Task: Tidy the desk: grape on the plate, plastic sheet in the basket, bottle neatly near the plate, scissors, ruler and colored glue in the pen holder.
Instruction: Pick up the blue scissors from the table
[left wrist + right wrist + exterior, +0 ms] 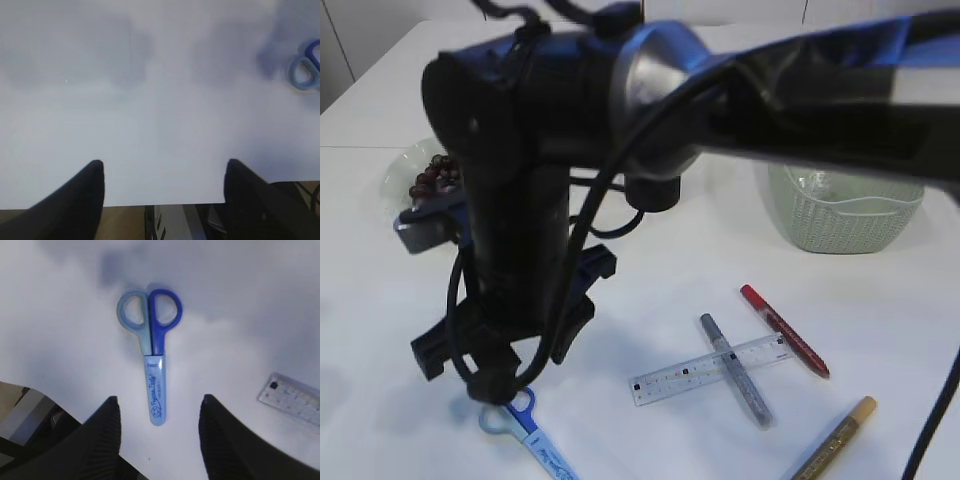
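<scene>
The scissors (152,355) lie flat on the white table, with blue handles and a light-blue sheath over the blades. My right gripper (160,399) hovers above them, open, with the sheath tip between its fingers and apart from both. In the exterior view the right gripper (502,350) has reached across to the left, over the scissors (525,425). My left gripper (165,165) stands open over bare table at the front edge; the scissors' handle (305,70) shows far right. The clear ruler (710,370) lies under a grey glue pen (735,370). Dark grapes (432,180) rest on the pale plate (395,175). Plastic sheet and bottle are out of view; the pen holder's lower part shows below the arm.
A red glue pen (783,330) and a gold one (835,440) lie right of the ruler. The pale green basket (845,215) stands at the back right. The big dark arm hides much of the table's middle and back. The ruler's end (292,397) shows right of the scissors.
</scene>
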You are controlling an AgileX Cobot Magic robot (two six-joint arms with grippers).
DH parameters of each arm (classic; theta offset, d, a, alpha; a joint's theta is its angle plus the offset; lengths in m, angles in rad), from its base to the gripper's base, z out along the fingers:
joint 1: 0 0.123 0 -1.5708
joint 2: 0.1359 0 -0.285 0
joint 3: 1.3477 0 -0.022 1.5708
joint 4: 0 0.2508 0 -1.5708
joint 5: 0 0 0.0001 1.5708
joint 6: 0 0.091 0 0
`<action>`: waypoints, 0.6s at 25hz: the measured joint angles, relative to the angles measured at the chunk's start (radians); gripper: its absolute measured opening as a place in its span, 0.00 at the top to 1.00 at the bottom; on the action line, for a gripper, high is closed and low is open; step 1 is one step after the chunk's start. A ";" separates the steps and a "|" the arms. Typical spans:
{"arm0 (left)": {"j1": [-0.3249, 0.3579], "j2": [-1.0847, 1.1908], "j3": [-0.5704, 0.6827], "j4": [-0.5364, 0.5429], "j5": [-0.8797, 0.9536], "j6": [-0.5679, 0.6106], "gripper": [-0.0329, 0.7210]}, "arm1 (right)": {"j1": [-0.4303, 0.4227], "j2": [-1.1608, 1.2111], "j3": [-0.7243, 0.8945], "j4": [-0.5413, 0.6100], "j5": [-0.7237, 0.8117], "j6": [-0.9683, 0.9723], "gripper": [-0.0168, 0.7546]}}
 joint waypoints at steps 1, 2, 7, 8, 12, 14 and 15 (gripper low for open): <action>0.000 0.000 0.000 0.000 0.000 0.000 0.24 | 0.004 0.021 0.000 0.000 -0.001 0.004 0.45; 0.000 0.000 0.000 -0.002 -0.002 0.000 0.24 | 0.010 0.038 0.000 0.000 -0.004 0.012 0.45; 0.000 0.000 0.000 -0.002 -0.006 0.002 0.25 | 0.012 0.108 0.000 0.000 -0.010 0.031 0.45; 0.000 0.000 0.000 -0.002 -0.008 0.002 0.25 | 0.012 0.116 0.000 0.000 -0.011 0.031 0.45; 0.000 0.000 0.000 -0.002 -0.022 0.002 0.25 | 0.013 0.137 0.000 0.002 -0.015 0.033 0.45; 0.000 0.000 0.000 -0.002 -0.022 0.002 0.25 | 0.013 0.148 0.000 0.010 -0.017 0.034 0.45; 0.000 0.000 0.000 -0.002 -0.022 0.002 0.25 | 0.013 0.156 0.000 0.011 -0.019 0.035 0.45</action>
